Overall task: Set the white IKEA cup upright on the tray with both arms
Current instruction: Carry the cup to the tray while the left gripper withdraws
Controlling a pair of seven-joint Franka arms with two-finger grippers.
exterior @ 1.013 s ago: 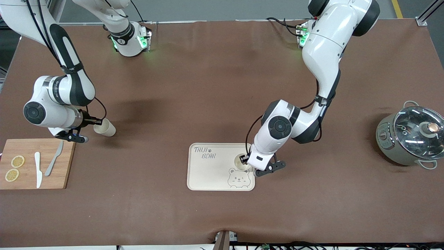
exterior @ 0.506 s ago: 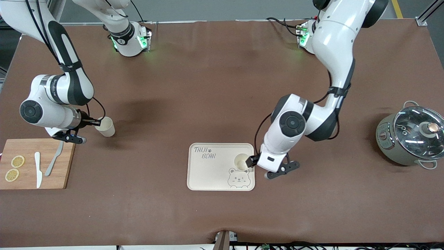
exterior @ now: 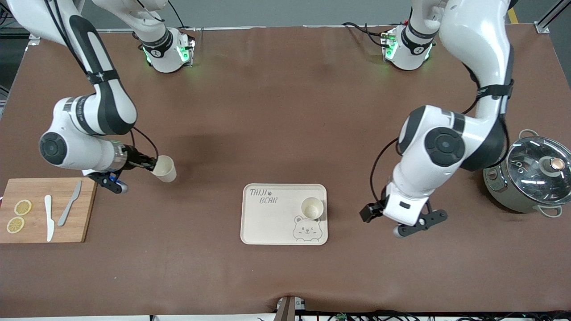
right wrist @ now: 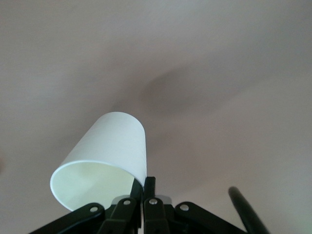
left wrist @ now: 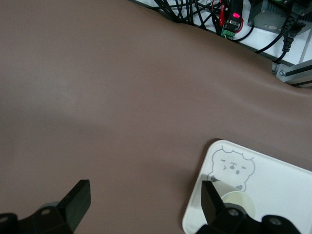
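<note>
The right gripper [exterior: 152, 166], clamped on the rim of a tilted white paper cup [exterior: 164, 168], hung toward the right arm's end from the cream bear-print tray [exterior: 267, 223], where another white cup [exterior: 312, 207] stood upright, while the left gripper [exterior: 368, 213] moved up and away from the tray with jaws apart.

brown table [exterior: 276, 111], tray [exterior: 267, 223], cutting board [exterior: 84, 223], pot [exterior: 504, 187]

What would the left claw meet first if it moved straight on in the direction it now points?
That can't be told. Depth is unclear, so the open left claw might reach the tray, the upright cup on the tray or the bare table beside the tray first.
</note>
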